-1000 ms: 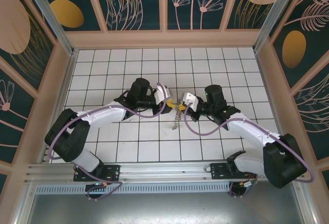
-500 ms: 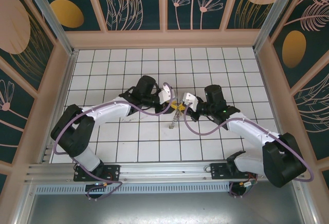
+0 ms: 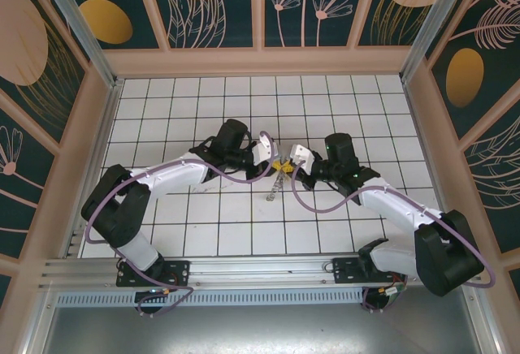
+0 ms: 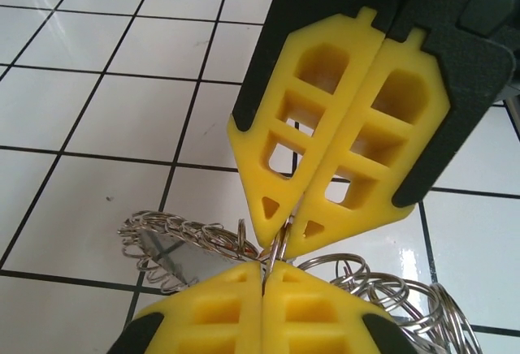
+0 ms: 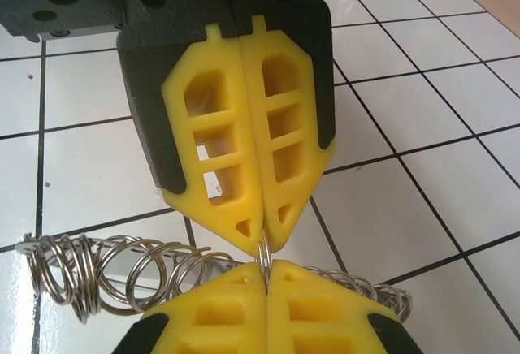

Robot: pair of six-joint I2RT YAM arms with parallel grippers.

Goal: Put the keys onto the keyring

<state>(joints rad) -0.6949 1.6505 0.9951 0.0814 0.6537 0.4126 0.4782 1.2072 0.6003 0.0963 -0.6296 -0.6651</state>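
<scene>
My left gripper [image 3: 275, 164] and right gripper [image 3: 286, 166] meet tip to tip above the middle of the tiled floor. Both are shut on the same thin silver wire of the keyring [image 4: 281, 242], seen edge-on between the yellow fingertips. In the left wrist view my left gripper [image 4: 264, 267] is at the bottom and the right gripper [image 4: 284, 245] comes from above. The right wrist view mirrors this: right gripper [image 5: 266, 267] below, left gripper [image 5: 263, 243] above, the keyring [image 5: 264, 253] pinched between them. Loops of small silver rings [image 5: 106, 273] fan out to both sides and dangle [image 3: 275, 187]. The keys are hidden.
The white tiled floor [image 3: 227, 224] spreads all round the grippers. Wooden-framed patterned walls [image 3: 260, 13] close it in at the back and sides, and a metal rail [image 3: 260, 269] runs along the near edge by the arm bases.
My left gripper moved right to meet the right gripper's tips and shut on the ring. The dangling bunch shifted slightly. The right arm barely moved.
</scene>
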